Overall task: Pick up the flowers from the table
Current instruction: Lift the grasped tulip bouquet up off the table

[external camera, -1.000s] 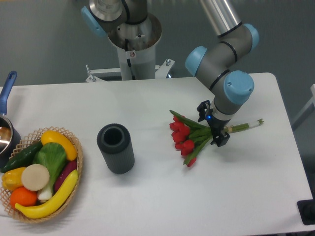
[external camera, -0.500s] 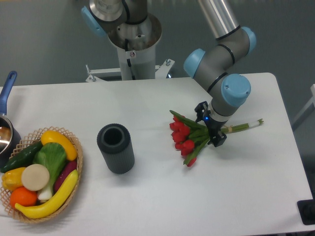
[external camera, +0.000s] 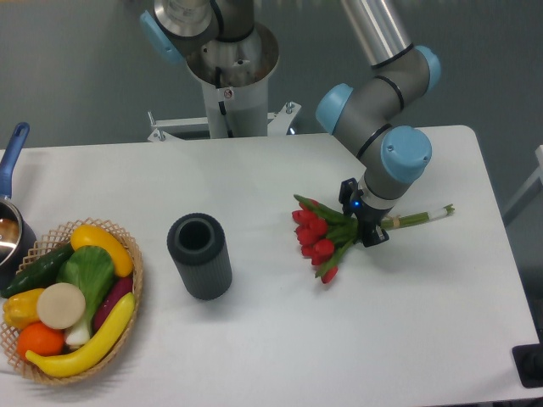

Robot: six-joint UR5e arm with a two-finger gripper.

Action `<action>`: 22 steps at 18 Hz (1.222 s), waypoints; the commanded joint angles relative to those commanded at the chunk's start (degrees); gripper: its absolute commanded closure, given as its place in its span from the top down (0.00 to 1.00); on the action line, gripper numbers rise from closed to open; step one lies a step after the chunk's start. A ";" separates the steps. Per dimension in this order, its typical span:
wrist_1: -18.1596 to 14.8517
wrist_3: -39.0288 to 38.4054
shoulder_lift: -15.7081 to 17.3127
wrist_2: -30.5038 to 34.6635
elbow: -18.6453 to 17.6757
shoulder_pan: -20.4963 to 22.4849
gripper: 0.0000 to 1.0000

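Observation:
The flowers (external camera: pixel 316 238), a bunch of red tulip buds with green leaves, lie on the white table (external camera: pixel 356 339) right of centre. Their long green stems (external camera: pixel 420 219) point right toward the table's edge. My gripper (external camera: pixel 362 216) reaches down from the arm over the bunch where the leaves meet the stems. Its two black fingers are closed in against the stems from the far and near sides. The band on the stems is visible just right of the gripper's fingers.
A dark grey upright cylinder (external camera: pixel 200 255) stands left of the flowers. A wicker basket (external camera: pixel 133 259) of plastic vegetables sits at the front left. Beside it, at the left edge, is a pot with a blue handle (external camera: pixel 12 149). The robot base (external camera: pixel 229 76) is at the back.
The gripper's fingers have drawn together onto the stems. The arm has shifted slightly left, and the tulip heads have shifted a little.

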 joint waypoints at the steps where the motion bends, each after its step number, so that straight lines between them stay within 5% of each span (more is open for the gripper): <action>1: 0.00 0.00 0.09 0.00 0.00 0.00 0.37; 11: -0.88 0.00 2.90 -5.09 3.34 0.26 0.37; 17: -0.97 -2.80 5.71 -17.82 6.06 0.53 0.37; 22: -0.97 -13.95 7.91 -30.49 9.14 0.35 0.37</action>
